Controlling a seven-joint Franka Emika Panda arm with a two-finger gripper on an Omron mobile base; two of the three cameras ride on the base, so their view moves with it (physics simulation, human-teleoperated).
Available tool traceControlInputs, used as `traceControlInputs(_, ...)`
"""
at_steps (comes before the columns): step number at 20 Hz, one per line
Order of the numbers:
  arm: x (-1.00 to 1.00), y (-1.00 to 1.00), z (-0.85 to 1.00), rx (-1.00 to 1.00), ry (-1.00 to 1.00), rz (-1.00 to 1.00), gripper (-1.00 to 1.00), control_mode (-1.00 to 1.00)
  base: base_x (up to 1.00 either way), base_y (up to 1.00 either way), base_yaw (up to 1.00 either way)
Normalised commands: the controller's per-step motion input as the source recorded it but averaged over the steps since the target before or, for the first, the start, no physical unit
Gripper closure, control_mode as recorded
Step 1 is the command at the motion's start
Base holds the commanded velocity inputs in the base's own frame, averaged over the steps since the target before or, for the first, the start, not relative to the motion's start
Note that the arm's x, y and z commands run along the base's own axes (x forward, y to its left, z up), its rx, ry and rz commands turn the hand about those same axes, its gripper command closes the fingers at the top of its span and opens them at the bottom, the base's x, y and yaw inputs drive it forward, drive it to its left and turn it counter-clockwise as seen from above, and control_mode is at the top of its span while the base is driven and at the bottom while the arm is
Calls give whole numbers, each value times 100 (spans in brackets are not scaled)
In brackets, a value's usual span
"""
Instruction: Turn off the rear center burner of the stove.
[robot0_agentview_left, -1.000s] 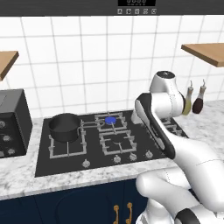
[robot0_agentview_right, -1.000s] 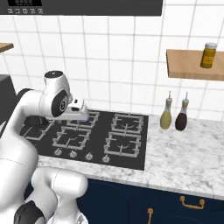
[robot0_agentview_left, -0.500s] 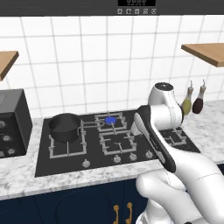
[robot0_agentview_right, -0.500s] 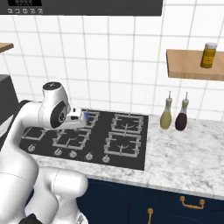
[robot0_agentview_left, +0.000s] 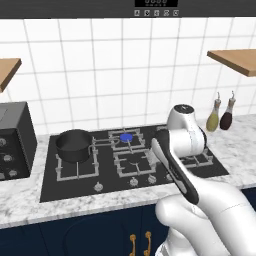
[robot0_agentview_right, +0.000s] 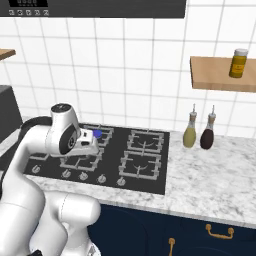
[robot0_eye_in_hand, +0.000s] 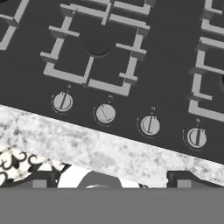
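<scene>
- The gripper (robot0_eye_in_hand: 111, 181) barely shows in the hand view: two dark finger tips (robot0_eye_in_hand: 41, 178) rise at the bottom corners, set wide apart with nothing between them, so the fingers stand released. In both base views the arm's own elbow and wrist hide the gripper.
- Just beyond the tips runs the speckled marble counter edge (robot0_eye_in_hand: 100, 148), and past it a row of four silver knobs (robot0_eye_in_hand: 105, 113) on the black glass. Their pointer marks are plain to see.
- Above the knobs sits a dark burner head (robot0_eye_in_hand: 98, 45) inside its grey grate; the grates to either side are cut off by the picture's borders.
- The stove (robot0_agentview_left: 70, 182) lies across the counter. The arm covers much of its right half in the left base view and its left half in the right base view.
- The rear center burner (robot0_agentview_left: 126, 137) glows blue at the back middle of the cooktop; in the right base view most of the blue (robot0_agentview_right: 97, 134) shows past the wrist.
- A dark pot (robot0_agentview_left: 74, 145) sits on the rear left grate.
- A black countertop oven (robot0_agentview_left: 12, 140) is cut off at the left border.
- Two bottles (robot0_agentview_right: 198, 131) stand near the wall, right of the stove.
- A yellow jar (robot0_agentview_right: 238, 63) rests on the wooden shelf (robot0_agentview_right: 217, 75).
</scene>
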Motion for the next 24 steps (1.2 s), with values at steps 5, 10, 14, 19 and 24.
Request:
traceControlInputs(5, 0, 6, -33, 0, 3, 1, -100, -100, 0, 0, 0)
traceControlInputs(10, 0, 5, -35, 0, 1, 0, -100, -100, 0, 0, 0)
traceControlInputs(14, 0, 3, -33, 0, 0, 0, -100, -100, 0, 0, 0)
traceControlInputs(19, 0, 0, -25, 0, 2, 0, -100, -100, 0, 0, 0)
traceControlInputs(24, 5, 4, -15, 0, 8, 0, -100, -100, 0, 0, 0)
